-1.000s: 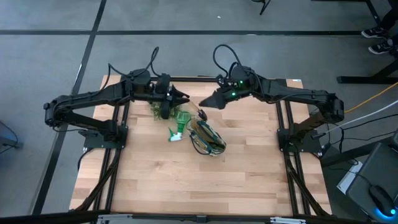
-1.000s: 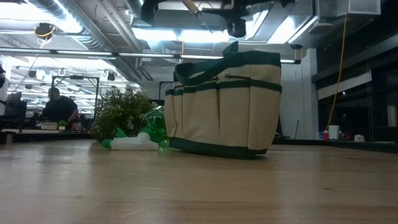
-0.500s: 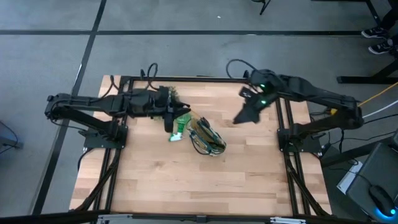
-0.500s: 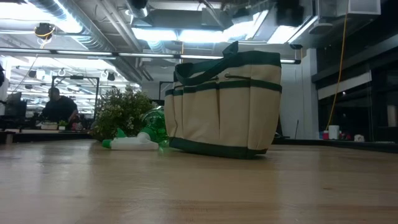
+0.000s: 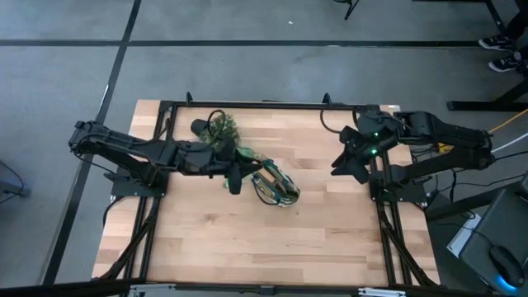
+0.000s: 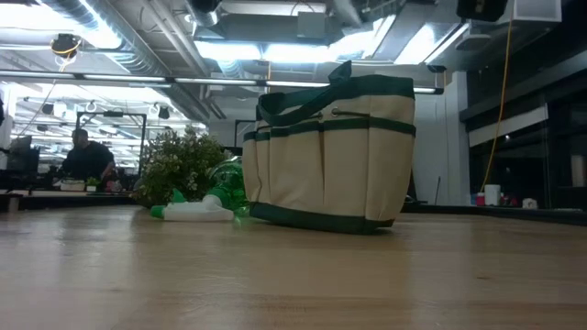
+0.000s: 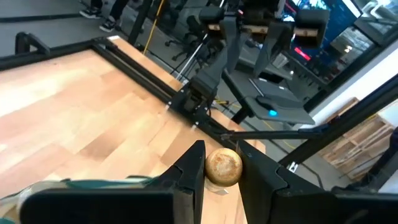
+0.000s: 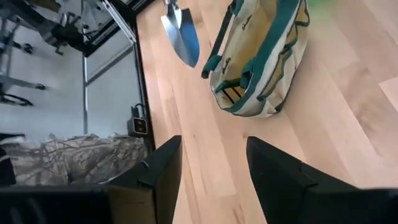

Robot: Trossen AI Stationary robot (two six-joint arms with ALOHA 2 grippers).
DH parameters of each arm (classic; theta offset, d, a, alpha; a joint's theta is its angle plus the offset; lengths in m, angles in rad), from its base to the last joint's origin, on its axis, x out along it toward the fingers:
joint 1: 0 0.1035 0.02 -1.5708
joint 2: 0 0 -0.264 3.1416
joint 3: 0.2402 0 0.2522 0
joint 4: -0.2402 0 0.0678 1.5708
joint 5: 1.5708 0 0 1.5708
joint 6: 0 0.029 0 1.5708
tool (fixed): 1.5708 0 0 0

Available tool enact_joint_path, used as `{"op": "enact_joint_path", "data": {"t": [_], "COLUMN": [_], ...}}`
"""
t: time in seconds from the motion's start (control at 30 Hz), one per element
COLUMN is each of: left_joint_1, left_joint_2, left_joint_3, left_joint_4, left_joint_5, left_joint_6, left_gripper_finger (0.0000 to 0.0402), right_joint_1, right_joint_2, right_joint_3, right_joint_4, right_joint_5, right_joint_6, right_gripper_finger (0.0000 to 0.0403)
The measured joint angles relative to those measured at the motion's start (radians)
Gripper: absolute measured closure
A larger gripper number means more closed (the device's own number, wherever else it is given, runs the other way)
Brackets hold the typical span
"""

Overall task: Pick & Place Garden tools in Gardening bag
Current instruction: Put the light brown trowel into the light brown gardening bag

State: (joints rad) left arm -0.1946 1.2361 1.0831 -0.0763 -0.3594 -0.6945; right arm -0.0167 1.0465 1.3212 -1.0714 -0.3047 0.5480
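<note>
From above: gardening bag (image 5: pixel 277 183) near the middle of the tabletop (image 5: pixel 247 247), mouth upward, green handles crossing over it, inside too dark to tell any contents. Left gripper (image 5: pixel 234 180) reached in to the bag's left edge, just beside it; bushy plant (image 5: pixel 219 128) farther back and left, behind that arm. Right gripper (image 5: pixel 347 162) well apart from the bag, at the tabletop's right edge. At table-top height: bag upright, outer pockets facing the camera, nothing visibly poking out of them; green-and-white plastic piece (image 6: pixel 196 211) lying on the tabletop just left of the bag, in front of the plant; a person (image 6: pixel 87 158) seated far off on the left. From the left wrist: fingers (image 7: pixel 189 177) clenched on the round wooden end of the wooden-handled trowel (image 7: pixel 224 167). From the right wrist: fingers (image 8: pixel 158 171) spread wide, released, nothing between them; beyond them the bag tilted open toward this camera, only its lining and handles showing, and the trowel's metal blade beside the bag, outside it, clear of the tabletop.
</note>
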Motion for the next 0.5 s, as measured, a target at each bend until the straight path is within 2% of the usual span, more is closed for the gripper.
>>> {"op": "enact_joint_path", "data": {"t": [0.1,0.3,0.5], "left_joint_1": [-0.006,0.009,0.027], "left_joint_2": [0.013,0.023,0.023], "left_joint_3": [0.015,0.016,0.016], "left_joint_4": [0.000,-0.024,-0.071], "left_joint_5": [-0.015,-0.029,-0.031], "left_joint_6": [0.005,-0.034,-0.093], "left_gripper_finger": [0.0336,0.0336,0.0336], "right_joint_1": [0.037,0.091,0.099], "right_joint_2": [0.000,0.000,0.001], "right_joint_3": [0.000,0.000,0.000], "right_joint_4": [-0.003,-0.002,-0.002], "right_joint_5": [0.051,0.235,0.258], "right_joint_6": [-0.007,0.047,0.052], "right_gripper_finger": [0.0222,0.0222,0.0222]}}
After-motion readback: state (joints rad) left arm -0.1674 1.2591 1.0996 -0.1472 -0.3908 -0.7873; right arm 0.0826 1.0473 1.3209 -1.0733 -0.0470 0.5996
